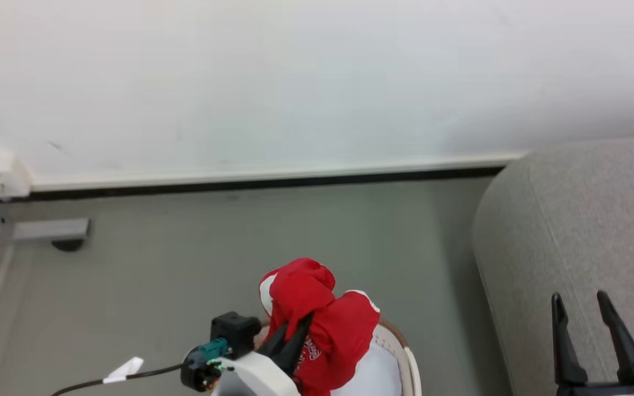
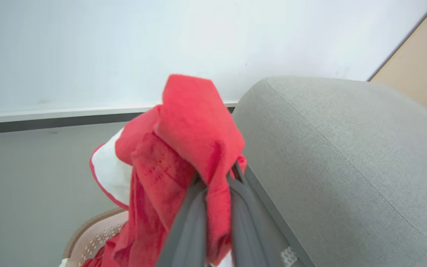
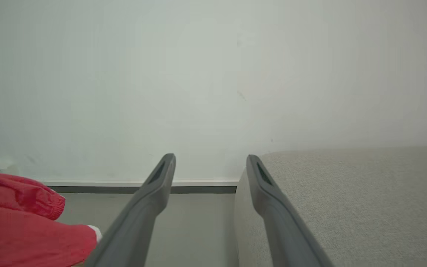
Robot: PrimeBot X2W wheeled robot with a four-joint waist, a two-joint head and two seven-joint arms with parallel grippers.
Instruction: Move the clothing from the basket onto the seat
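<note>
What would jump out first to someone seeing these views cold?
The bright red garment catches the eye first, bunched in the shut left gripper above the basket at the bottom centre of the head view. Next comes the big grey seat on the right, with the open, empty right gripper showing against it at lower right.

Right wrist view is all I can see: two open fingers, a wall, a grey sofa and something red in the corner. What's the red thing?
Observer: A red garment with white trim, pinched in the shut left gripper.
Operator: Is it out of the basket?
Observer: Lifted above the basket, lower folds reaching down to it.
Operator: Anything left inside?
Observer: Something white; garment or lining, I can't tell.
</note>
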